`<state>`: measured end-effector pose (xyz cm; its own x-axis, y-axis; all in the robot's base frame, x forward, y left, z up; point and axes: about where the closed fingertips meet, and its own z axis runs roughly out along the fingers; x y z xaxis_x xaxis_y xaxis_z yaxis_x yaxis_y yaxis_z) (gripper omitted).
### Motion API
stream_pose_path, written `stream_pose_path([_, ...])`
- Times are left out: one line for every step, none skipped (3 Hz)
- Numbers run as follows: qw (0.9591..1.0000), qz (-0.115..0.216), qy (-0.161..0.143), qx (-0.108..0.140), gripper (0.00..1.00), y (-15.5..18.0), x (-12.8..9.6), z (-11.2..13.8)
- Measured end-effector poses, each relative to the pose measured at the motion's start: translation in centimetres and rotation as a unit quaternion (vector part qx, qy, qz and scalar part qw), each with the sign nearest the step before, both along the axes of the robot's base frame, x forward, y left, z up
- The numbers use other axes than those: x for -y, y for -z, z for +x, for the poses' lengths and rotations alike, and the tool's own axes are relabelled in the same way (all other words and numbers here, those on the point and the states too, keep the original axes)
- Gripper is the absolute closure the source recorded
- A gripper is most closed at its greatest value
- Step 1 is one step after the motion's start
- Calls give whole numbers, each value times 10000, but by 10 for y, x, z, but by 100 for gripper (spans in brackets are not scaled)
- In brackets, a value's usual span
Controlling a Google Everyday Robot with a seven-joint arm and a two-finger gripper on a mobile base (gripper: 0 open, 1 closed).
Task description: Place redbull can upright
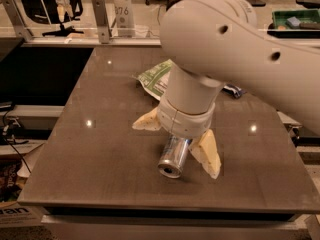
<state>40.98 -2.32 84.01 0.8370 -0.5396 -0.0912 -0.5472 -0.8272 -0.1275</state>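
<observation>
The redbull can lies on its side on the brown table, near the front edge, with its shiny round end facing the camera. My gripper hangs from the big white arm directly above the can and is open. Its cream fingers straddle the can. One finger is to the can's left and apart from it. The other finger is close along the can's right side. The can's far end is hidden under the wrist.
A green snack bag lies behind the arm at mid table. A dark blue bar wrapper peeks out at the right behind the arm. The table's front edge is just in front of the can. Racks and stands line the far side.
</observation>
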Motion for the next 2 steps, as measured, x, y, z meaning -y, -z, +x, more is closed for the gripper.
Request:
stream_pose_path([9996,-155,-243,25,0,7,0,-1])
stream_pose_path([9986,-340,-404,101,0,13,1,-1])
